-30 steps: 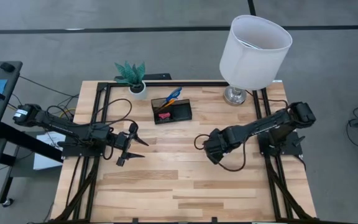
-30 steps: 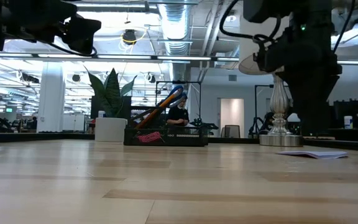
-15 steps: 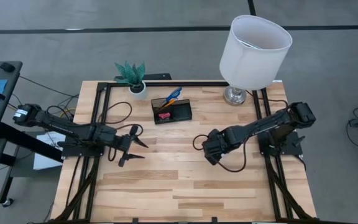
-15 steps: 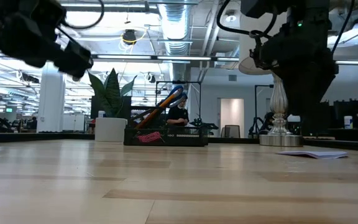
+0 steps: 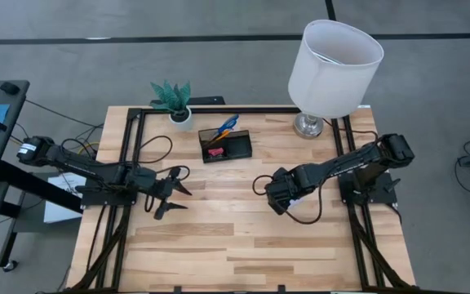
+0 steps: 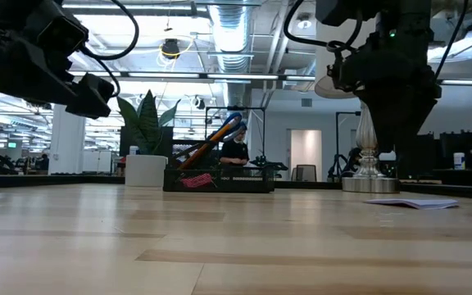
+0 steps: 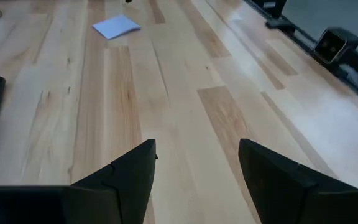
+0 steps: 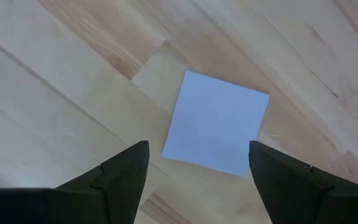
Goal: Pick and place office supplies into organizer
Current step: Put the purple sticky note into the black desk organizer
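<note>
The right claw (image 8: 197, 186) hangs spread over the pale blue square note pad (image 8: 216, 122), which lies flat on the light wooden desk (image 5: 243, 245) — nothing is pinched between its dark fingers. The left claw (image 5: 172, 189) hovers above the desk's left side, also spread and empty. The small black rectangular organizer (image 5: 225, 147) stands near the far edge, blue-handled scissors (image 5: 228, 125) sticking out of it.
</note>
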